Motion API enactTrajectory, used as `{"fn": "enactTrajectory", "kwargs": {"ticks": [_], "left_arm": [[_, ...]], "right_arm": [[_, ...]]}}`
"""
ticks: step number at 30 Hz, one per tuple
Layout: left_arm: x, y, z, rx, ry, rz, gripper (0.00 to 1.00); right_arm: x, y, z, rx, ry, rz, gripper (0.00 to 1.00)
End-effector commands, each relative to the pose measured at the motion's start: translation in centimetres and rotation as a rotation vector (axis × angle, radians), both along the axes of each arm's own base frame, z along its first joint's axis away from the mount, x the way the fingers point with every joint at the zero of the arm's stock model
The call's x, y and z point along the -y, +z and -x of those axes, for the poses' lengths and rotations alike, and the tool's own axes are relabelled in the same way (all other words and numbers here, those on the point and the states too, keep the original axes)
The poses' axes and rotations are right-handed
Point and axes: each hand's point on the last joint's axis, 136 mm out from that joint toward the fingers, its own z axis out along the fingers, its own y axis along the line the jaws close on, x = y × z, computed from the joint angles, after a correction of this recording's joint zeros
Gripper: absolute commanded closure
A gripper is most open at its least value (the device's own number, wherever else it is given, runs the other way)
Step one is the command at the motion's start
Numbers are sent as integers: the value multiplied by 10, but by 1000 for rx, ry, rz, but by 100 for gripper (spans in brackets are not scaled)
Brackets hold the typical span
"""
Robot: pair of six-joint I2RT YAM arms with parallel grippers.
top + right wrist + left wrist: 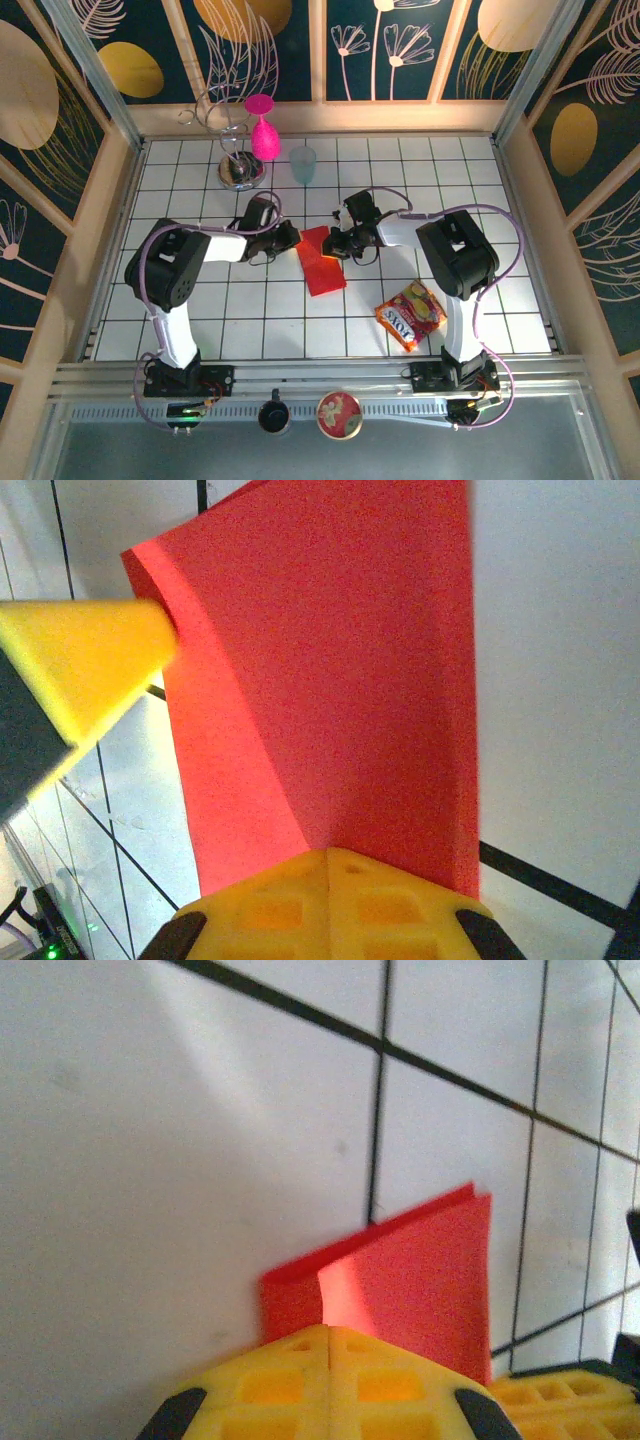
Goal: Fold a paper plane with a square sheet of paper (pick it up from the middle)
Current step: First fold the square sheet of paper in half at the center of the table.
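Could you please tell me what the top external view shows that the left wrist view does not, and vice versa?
From above you gain the pink goblet, pale blue cup and snack packet. The left wrist view adds a close look at the red paper, its stacked edges and a raised flap. Both share the left gripper shut on that paper over the tiled table.

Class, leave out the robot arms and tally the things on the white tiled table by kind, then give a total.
red paper: 1
snack packet: 1
drinking vessels: 2 (pink goblet, pale blue cup)
metal stand: 1
Total: 5
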Motion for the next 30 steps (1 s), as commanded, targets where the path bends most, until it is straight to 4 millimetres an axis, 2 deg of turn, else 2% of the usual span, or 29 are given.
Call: {"fn": "enactTrajectory", "kwargs": {"ticks": [1, 5, 9, 13, 16, 22, 26, 30], "left_arm": [[-43, -9, -10, 6, 105, -100, 100], [-35, 19, -16, 55, 86, -48, 100], [-4, 53, -11, 127, 29, 19, 100], [35, 56, -4, 119, -38, 78, 100], [48, 43, -6, 88, -52, 102, 100], [34, 15, -17, 61, -13, 46, 100], [9, -2, -19, 27, 55, 74, 100], [-21, -16, -19, -1, 111, 31, 100]], "right_arm": [[40, -56, 24, -107, -38, 215, 94], [40, -56, 23, -105, -38, 214, 94], [40, -56, 23, -106, -40, 213, 94], [40, -58, 24, -111, -40, 217, 94], [40, -59, 24, -112, -40, 218, 94], [42, -61, 24, -112, -42, 224, 94], [43, -63, 26, -116, -44, 227, 94], [44, -64, 26, -117, -45, 232, 94]]}}
